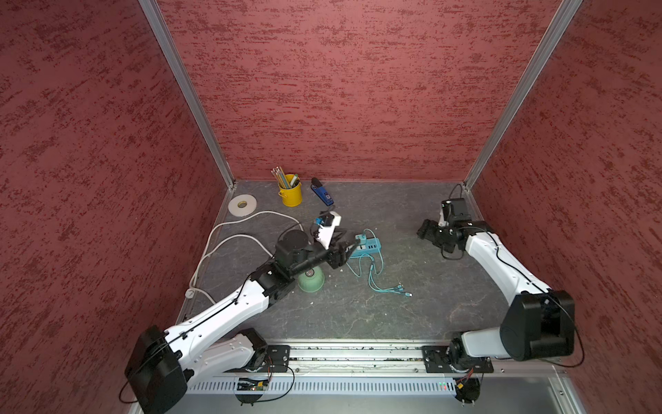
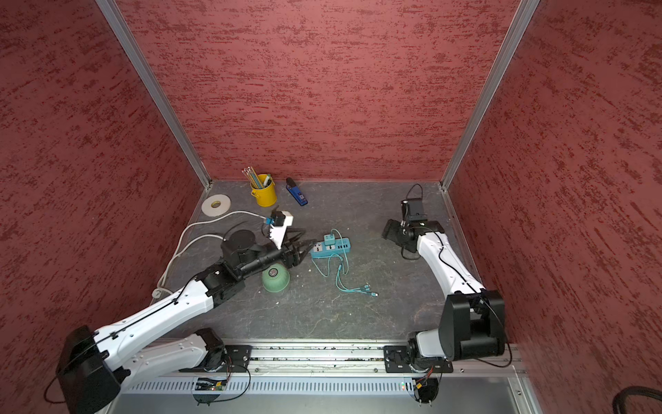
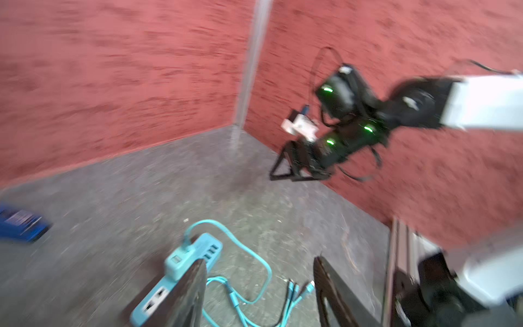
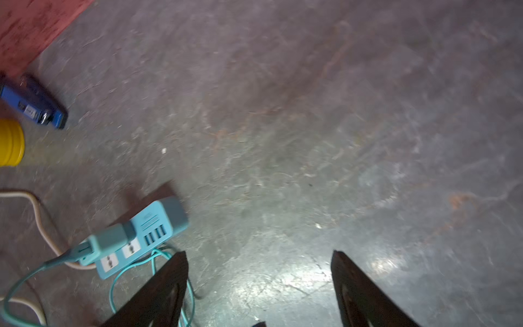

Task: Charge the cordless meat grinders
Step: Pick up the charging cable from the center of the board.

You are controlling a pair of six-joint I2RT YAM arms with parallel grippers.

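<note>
Grey tabletop [image 1: 358,315], mint meat grinder [image 1: 311,283], power strip [image 4: 154,228] lettering blurred, left hand [image 3: 260,260], right hand [image 4: 259,252] both spread.

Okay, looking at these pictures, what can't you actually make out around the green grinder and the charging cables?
- Green grinder: the left arm hides its far edge in both top views; no charging port shows.
- Cable plugs: too small in the top views, blurred in the left wrist view; type unclear.
- Yellow cup: cut off by the right wrist view's edge.
</note>
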